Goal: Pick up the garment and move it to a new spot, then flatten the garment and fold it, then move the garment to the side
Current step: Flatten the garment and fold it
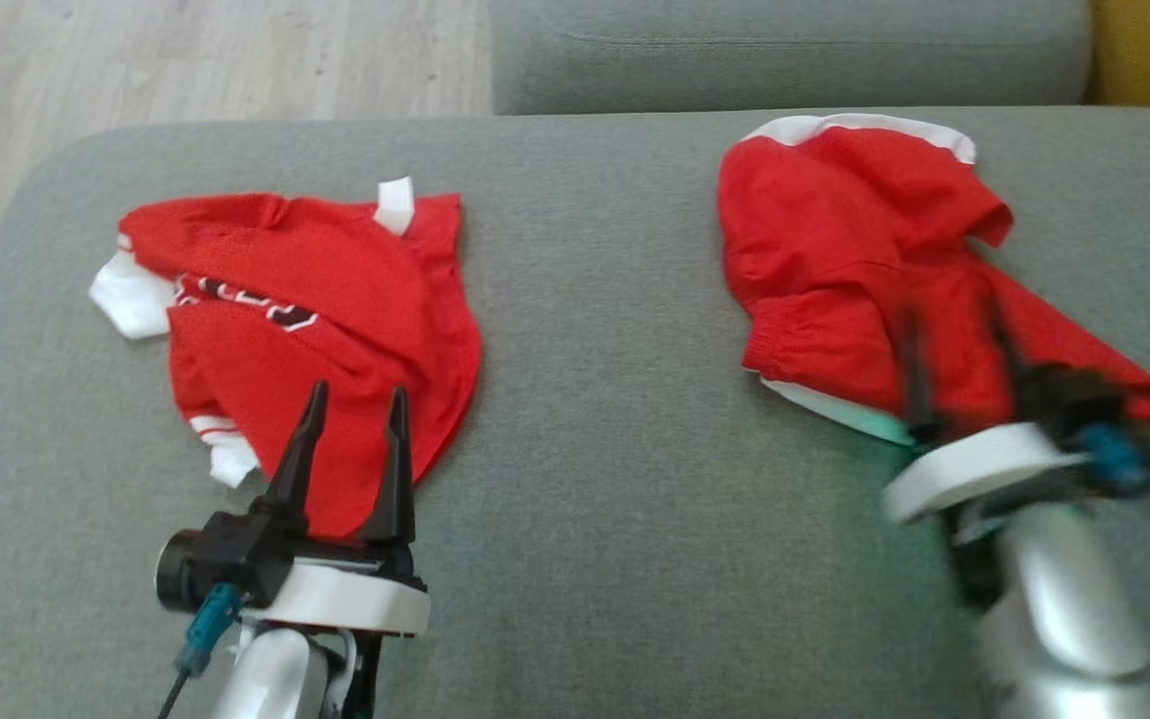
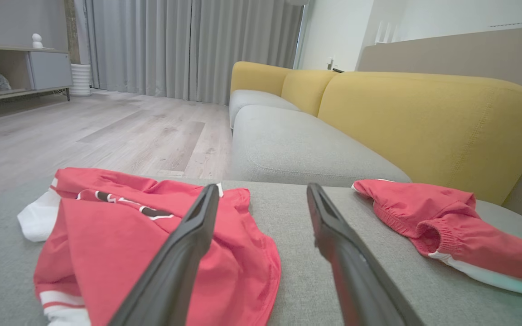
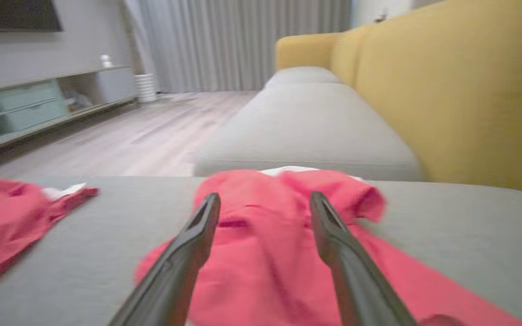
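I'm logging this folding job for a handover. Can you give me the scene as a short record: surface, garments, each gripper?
surface: grey cushion
garment on robot's left: red jersey, white trim, crumpled
garment on robot's right: red shorts, white trim, crumpled, apart from the jersey
left gripper: open, over the jersey's near edge, holding nothing
right gripper: open, over the shorts, holding nothing

We see our right tool [image 3: 264, 199], its fingers [image 3: 197, 244] spread apart, over the red garment [image 3: 265, 271] on the grey cushion [image 3: 460, 226]; another red cloth [image 3: 2, 222] lies well left of that garment.
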### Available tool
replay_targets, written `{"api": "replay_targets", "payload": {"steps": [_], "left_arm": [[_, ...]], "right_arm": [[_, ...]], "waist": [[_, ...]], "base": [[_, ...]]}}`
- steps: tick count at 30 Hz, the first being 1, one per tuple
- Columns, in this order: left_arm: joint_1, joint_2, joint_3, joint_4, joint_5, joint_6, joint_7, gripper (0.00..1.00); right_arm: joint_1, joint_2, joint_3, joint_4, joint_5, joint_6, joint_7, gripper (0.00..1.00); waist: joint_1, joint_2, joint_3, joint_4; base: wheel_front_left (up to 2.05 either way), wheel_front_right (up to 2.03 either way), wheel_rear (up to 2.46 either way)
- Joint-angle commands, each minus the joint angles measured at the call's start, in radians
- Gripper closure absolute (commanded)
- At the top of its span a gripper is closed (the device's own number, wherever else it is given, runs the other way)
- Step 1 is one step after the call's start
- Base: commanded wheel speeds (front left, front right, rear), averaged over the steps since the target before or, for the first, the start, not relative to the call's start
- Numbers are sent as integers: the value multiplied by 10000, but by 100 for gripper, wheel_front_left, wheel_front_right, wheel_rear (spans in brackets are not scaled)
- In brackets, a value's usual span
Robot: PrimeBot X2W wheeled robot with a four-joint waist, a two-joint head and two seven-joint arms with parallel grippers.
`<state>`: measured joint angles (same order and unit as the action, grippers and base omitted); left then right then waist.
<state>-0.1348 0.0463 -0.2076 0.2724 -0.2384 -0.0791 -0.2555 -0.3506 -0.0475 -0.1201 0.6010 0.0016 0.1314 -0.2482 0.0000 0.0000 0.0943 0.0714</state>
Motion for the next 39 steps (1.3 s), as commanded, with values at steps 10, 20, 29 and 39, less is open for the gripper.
{"api": "replay_targets", "payload": {"steps": [10, 20, 29, 39], "left_arm": [[-338, 39, 90, -296, -112, 71, -63, 0], [-434, 39, -41, -269, -214, 97, -63, 0], [-602, 39, -139, -313, -310, 108, -63, 0], [-866, 39, -227, -252, -357, 129, -63, 0]], "right_arm": [[1056, -28, 3740, -1344, 269, -7, 1237, 0], [159, -28, 2699, -581, -869, -7, 1620, 0], [-448, -28, 1904, -34, -1342, -7, 1794, 0], [-832, -28, 1771, 800, -1545, -7, 1924, 59]], "waist": [[0, 0, 311, 792], [0, 0, 753, 1371], [0, 0, 1130, 1559], [0, 0, 1365, 1623]], "base": [[0, 0, 0], [0, 0, 0], [0, 0, 0], [0, 0, 0]]}}
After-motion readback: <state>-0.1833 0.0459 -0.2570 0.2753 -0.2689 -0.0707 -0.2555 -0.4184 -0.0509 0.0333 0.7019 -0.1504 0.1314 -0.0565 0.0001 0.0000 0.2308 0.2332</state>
